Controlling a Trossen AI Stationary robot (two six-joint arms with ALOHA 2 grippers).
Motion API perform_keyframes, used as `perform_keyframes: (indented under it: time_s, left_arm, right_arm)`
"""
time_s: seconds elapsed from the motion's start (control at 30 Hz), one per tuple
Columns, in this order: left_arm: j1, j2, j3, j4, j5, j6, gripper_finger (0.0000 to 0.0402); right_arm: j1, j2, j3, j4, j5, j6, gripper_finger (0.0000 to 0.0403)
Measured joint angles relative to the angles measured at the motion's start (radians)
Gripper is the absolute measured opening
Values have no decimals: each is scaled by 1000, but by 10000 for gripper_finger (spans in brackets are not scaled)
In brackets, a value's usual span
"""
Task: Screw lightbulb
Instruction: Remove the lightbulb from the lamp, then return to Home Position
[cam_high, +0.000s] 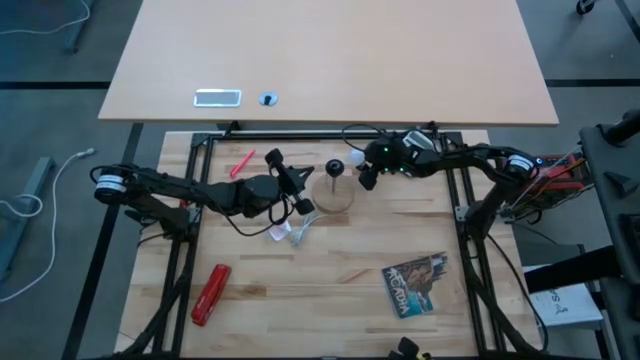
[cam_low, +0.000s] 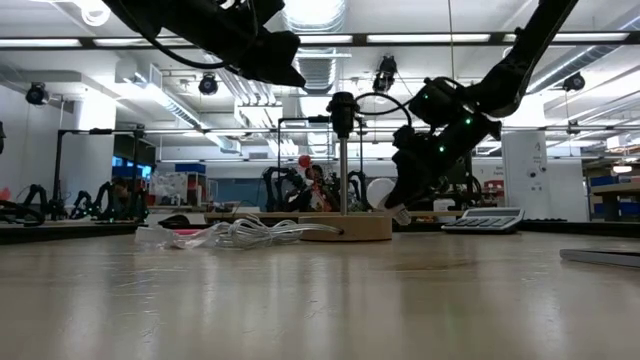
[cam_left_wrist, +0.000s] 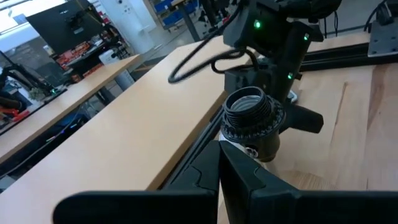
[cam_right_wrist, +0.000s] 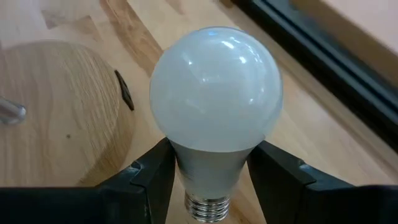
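Pale butcher-block table (cam_high: 340, 270), workshop beyond. Right gripper (cam_right_wrist: 211, 180) clamped on the small white round-headed lightbulb (cam_right_wrist: 216, 93) at its grey neck, silvery screw base toward the wrist, right of the round wooden disc (cam_high: 335, 194) with black upright socket (cam_left_wrist: 252, 115). Light, smooth, fragile; best held at the neck, gently. Left gripper (cam_left_wrist: 219, 180) closed together, empty, beside the socket.
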Motion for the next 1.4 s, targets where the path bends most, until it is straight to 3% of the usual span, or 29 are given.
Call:
perform_keyframes:
  time_s: [0.2, 0.57, 0.87, 0.93, 1.0, 1.07, 1.13, 1.27, 1.4]
  left_arm:
    - [0, 0, 0, -7, 0, 0, 0]
    - [0, 0, 0, -18, 0, -16, 0]
    - [-1, -1, 0, -49, 0, -29, 0]
    - [-15, -19, -1, -45, 26, -37, 0]
    - [-35, -72, -2, -32, 135, 0, 0]
    - [-48, -152, 0, -41, 281, 50, 0]
    - [-50, -236, -5, -89, 358, 71, 0]
    - [-47, -392, -108, -171, 340, 43, 0]
    - [-49, -544, -272, -95, 344, 4, 0]
  right_arm:
    - [0, -38, 0, -17, -2, 0, 190]
    - [0, -53, 0, -21, -2, 3, 249]
    - [0, -99, 11, -51, -2, -1, 246]
    - [0, -140, 15, -90, -7, -25, 241]
    - [0, -192, 19, -126, -43, -58, 236]
    - [0, -262, 20, -150, -118, -73, 231]
    - [0, -344, 15, -155, -227, -92, 226]
    - [0, -535, -15, -156, -395, -144, 218]
    - [0, -737, -82, -146, -403, -195, 210]
